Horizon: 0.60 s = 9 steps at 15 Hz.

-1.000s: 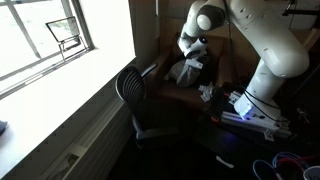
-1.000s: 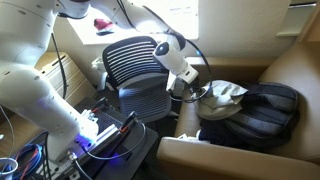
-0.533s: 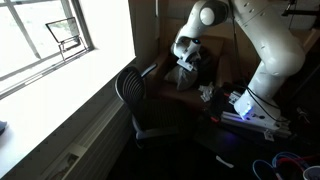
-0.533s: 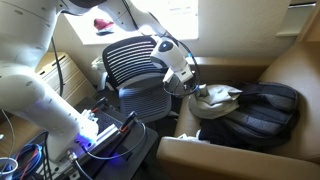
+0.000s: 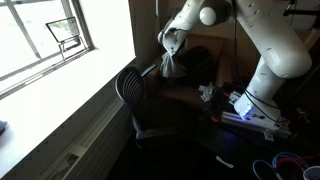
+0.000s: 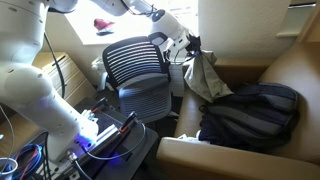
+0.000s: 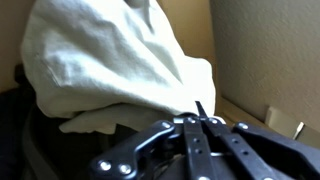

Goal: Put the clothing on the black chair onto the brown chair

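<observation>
1. In an exterior view, the gripper is up high, over the gap between the black chair and the brown chair. The cloth hangs from it, clear of both seats, likely so that it can travel without dragging.

2. In an exterior view, the cloth dangles as one long fold just beside the black chair. Its lower end is near the backpack, which fills the seat of the brown chair; whether they touch is unclear. The gripper pinches the top edge, so the rest drapes free under its own weight.

3. In the wrist view, the gripper is closed to a thin line, with a corner of the cloth pinned between the tips. The bulk of the cloth bunches beyond them, and tan upholstery of the brown chair shows behind.

4. The cloth rests on neither chair. It probably has to be let go over the brown chair's armrest, away from the backpack.
</observation>
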Each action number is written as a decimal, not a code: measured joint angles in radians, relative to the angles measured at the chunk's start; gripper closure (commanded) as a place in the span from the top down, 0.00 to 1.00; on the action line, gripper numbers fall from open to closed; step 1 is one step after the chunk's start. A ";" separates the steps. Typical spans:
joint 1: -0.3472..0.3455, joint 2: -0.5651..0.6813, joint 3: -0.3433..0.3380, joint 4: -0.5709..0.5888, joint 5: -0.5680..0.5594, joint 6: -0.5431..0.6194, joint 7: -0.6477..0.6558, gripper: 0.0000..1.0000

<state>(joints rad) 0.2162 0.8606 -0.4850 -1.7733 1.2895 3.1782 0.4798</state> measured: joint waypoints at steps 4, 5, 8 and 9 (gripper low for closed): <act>0.096 0.092 -0.217 0.047 -0.066 0.001 0.228 0.02; 0.105 0.116 -0.238 0.052 -0.068 0.001 0.252 0.02; 0.114 0.150 -0.248 0.063 -0.068 0.001 0.271 0.27; 0.115 0.151 -0.248 0.063 -0.068 0.001 0.271 0.33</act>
<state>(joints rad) 0.3317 1.0115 -0.7325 -1.7103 1.2217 3.1791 0.7509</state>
